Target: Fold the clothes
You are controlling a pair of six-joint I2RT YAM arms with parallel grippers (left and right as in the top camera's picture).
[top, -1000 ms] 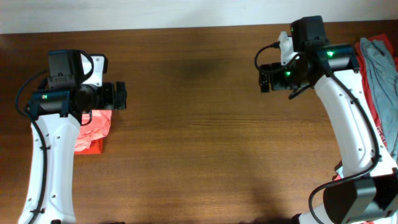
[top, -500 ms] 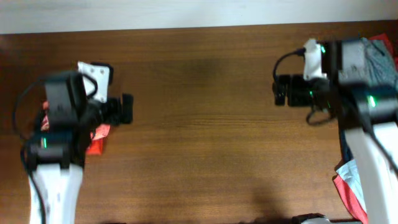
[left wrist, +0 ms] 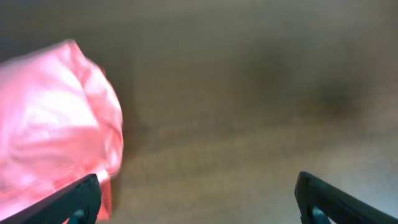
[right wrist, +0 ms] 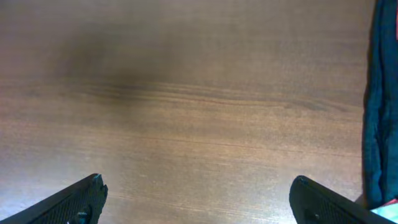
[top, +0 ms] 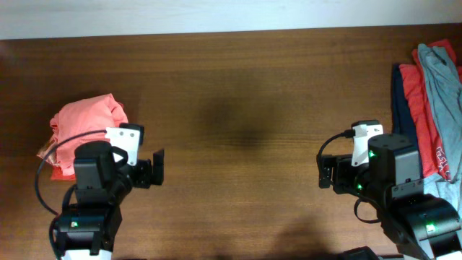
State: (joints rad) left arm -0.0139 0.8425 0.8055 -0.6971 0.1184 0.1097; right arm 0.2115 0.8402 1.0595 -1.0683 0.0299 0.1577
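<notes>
Left gripper (left wrist: pixel 196 186) and right gripper (right wrist: pixel 197 183) hang open, empty.
Salmon-pink shirt (top: pixel 86 126) sits bundled at the table's (top: pixel 238 94) left end, shirt pile (top: pixel 433 94) at its right end; grabbing there may lift several layers.

Left claw (top: pixel 157 170) and right claw (top: pixel 323 173) point down and toward the table's back, each spread wide and holding nothing.
</notes>
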